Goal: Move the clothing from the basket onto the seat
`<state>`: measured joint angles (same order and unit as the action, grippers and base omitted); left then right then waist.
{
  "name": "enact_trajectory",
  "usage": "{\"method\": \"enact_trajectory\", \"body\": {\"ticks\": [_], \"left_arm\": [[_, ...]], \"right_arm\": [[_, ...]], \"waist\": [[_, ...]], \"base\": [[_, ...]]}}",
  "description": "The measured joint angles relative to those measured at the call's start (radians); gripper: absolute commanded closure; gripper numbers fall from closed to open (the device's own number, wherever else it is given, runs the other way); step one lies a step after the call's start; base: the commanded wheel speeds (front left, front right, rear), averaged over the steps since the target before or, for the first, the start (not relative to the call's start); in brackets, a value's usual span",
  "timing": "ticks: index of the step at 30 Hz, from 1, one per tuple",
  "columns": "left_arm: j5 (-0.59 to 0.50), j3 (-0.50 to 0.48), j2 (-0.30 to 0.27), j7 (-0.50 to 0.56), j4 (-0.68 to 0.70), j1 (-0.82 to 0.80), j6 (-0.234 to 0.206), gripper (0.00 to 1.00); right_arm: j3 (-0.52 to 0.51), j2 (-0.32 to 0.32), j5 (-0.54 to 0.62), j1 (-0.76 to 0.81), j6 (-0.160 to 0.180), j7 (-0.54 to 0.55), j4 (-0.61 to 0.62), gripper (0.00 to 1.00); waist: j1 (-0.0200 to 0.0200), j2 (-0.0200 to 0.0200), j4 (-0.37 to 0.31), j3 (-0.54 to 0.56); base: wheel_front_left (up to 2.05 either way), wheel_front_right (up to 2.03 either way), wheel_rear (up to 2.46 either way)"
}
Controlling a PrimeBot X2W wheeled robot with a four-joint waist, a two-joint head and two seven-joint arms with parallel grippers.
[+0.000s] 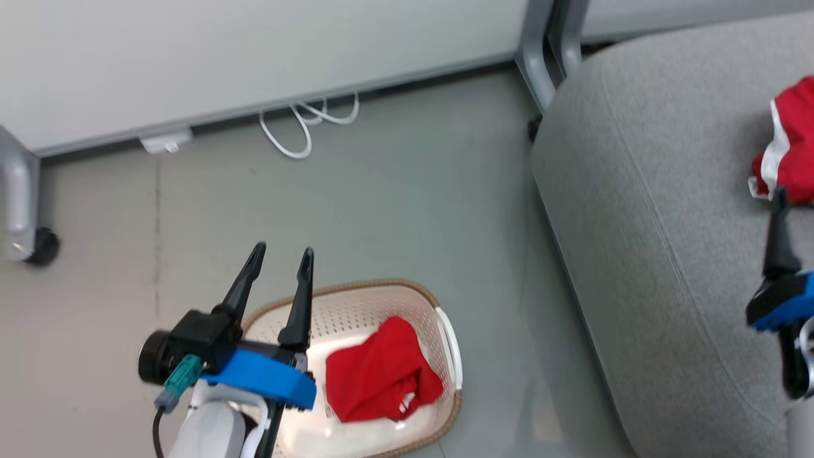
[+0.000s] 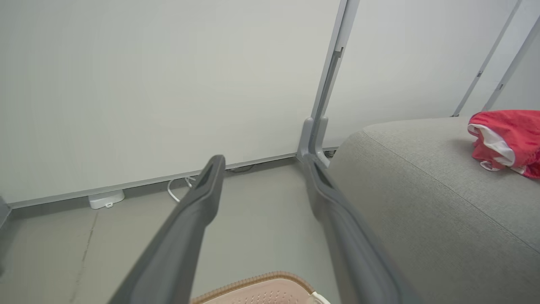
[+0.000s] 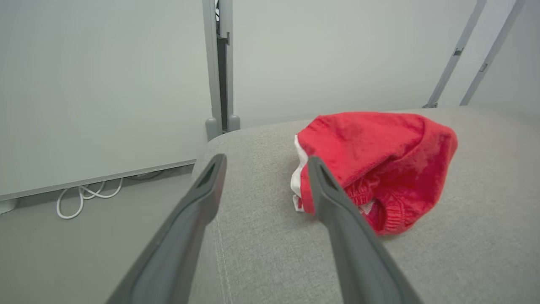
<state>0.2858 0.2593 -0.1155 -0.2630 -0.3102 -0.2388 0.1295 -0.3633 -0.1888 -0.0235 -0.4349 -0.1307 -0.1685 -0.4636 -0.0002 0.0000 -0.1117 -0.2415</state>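
left gripper (image 1: pixel 283 249) gapes empty at the basket's (image 1: pixel 356 287) 11 o'clock – plain red garment (image 1: pixel 381 372) inside. right gripper (image 3: pixel 265 160) spread over sofa (image 3: pixel 261 253), striped garment (image 3: pixel 379 147) at 1 o'clock

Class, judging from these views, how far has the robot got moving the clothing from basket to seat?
Done: the white-trimmed garment lies on the sofa. In hand: nothing; the left hand and right hand are open and empty. Left: the plain red garment sits in the basket.

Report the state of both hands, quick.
Left hand: open, holding nothing, by the basket.
Right hand: open, holding nothing, beside the red garment with white trim on the sofa.
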Motion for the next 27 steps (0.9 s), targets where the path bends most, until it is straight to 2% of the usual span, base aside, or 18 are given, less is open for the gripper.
{"method": "enact_trajectory", "body": {"ticks": [8, 16, 27], "left_arm": [[-0.006, -0.066, 0.023, 0.0, -0.02, 0.081, 0.0, 0.0], [-0.012, -0.119, 0.032, 0.0, -0.044, 0.12, 0.0, 0.0], [-0.013, -0.146, 0.035, 0.0, -0.062, 0.14, 0.0, 0.0]], "right_arm": [[0.068, 0.061, -0.001, 0.174, 0.0, 0.072, 0.182, 0.0], [0.138, 0.109, -0.01, 0.323, 0.0, 0.097, 0.322, 0.0], [0.201, 0.135, -0.017, 0.424, 0.0, 0.084, 0.387, 0.0]], "waist": [[-0.0001, 0.0, 0.06, 0.116], [0.0, 0.0, 0.123, 0.174], [0.0, 0.0, 0.171, 0.212]], "base": [[0.0, 0.0, 0.0], [0.0, 0.0, 0.0], [0.0, 0.0, 0.0]]}}
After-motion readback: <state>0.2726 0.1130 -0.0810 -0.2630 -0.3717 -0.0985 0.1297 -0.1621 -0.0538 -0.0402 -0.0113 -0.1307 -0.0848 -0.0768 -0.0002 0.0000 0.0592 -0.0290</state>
